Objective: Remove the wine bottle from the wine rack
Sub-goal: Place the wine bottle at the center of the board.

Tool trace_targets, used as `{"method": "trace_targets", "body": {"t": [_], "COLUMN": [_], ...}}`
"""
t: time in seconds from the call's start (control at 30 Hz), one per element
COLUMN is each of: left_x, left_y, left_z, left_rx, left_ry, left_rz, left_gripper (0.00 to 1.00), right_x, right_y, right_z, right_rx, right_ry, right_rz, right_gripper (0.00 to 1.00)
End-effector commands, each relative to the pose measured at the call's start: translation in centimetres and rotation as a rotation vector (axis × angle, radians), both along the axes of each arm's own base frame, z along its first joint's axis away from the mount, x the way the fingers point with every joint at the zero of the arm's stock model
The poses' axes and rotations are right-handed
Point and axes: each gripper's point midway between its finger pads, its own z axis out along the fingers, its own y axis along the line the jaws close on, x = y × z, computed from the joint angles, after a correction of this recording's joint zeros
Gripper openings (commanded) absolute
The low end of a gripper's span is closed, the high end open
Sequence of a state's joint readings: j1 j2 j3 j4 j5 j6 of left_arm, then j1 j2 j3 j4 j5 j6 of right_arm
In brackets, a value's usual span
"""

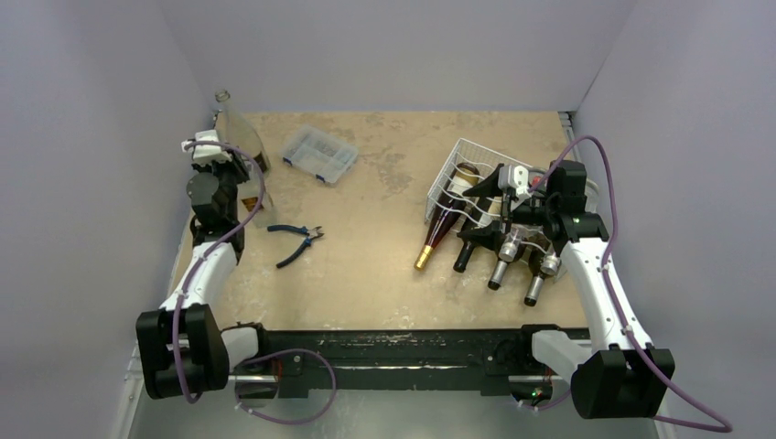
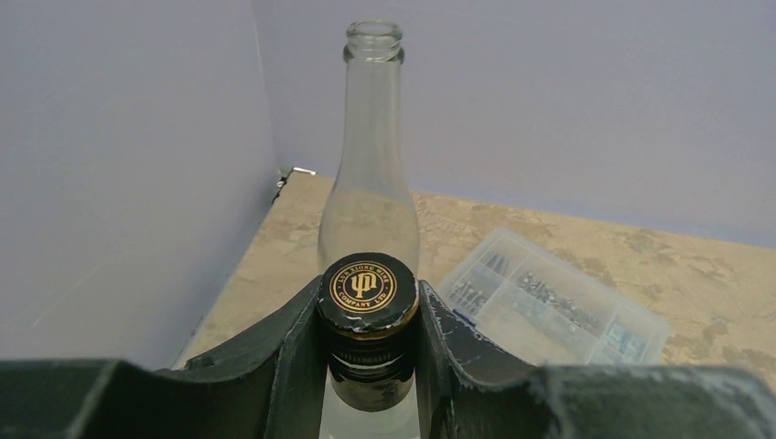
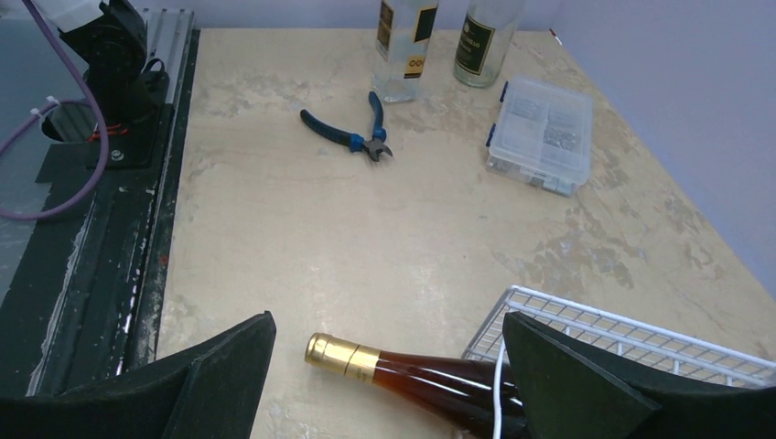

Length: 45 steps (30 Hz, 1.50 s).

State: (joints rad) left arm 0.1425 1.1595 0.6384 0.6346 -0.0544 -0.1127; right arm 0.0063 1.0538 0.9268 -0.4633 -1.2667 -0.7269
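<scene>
Blue-handled pliers point(image 1: 297, 240) lie on the bench point(image 1: 384, 265), left of centre. A clear compartment box point(image 1: 319, 154) sits farther back.

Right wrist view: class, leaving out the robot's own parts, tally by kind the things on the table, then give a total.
Bottles: 3 (two upright bottles, one amber bottle lying at the rack)
Pliers: 1
Clear compartment box: 1
Wine rack: 1
Total: 6

Wine bottles point(image 1: 446, 227) in wine rack point(image 1: 455, 155) under right arm point(image 1: 595, 274); left arm point(image 1: 209, 265) at upright bottle point(image 1: 249, 198).
</scene>
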Motion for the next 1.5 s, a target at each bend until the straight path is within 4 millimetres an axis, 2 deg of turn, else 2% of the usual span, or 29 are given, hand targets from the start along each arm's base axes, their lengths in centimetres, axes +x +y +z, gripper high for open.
{"method": "trace_targets", "body": {"t": [0.0, 0.3, 0.57, 0.8, 1.07, 1.47], "left_x": [0.0, 1.4, 3.9, 5.2, 5.7, 6.0], "left_y": [1.4, 3.4, 4.7, 4.9, 5.2, 5.0], "left_z": [8.9, 9.8, 10.7, 10.1, 8.7, 7.4], "left_rx": [0.042, 0.027, 0.027, 0.047, 0.069, 0.067], "left_ry": [-0.258, -0.264, -0.244, -0.212, -0.172, -0.138], "left_rz": [0.024, 0.039, 0.024, 0.012, 0.016, -0.002], "left_gripper": [0.00, 0.00, 0.00, 0.00, 0.00, 0.27], "right_x": [0.0, 0.0, 0.2, 0.3, 0.3, 0.4], "right_y": [-0.1, -0.1, -0.2, -0.2, -0.2, -0.3], "right_z": [-0.1, -0.3, -0.5, -0.6, -0.6, -0.7], "right_rx": [-0.003, -0.006, -0.010, -0.013, -0.014, -0.017], "right_ry": [-0.003, 0.001, 0.003, 0.006, 0.005, 0.003], "right_rz": [-0.002, -0.006, -0.011, -0.014, -0.015, -0.020], "right_gripper": [0.99, 0.99, 0.99, 0.99, 0.99, 0.99]}}
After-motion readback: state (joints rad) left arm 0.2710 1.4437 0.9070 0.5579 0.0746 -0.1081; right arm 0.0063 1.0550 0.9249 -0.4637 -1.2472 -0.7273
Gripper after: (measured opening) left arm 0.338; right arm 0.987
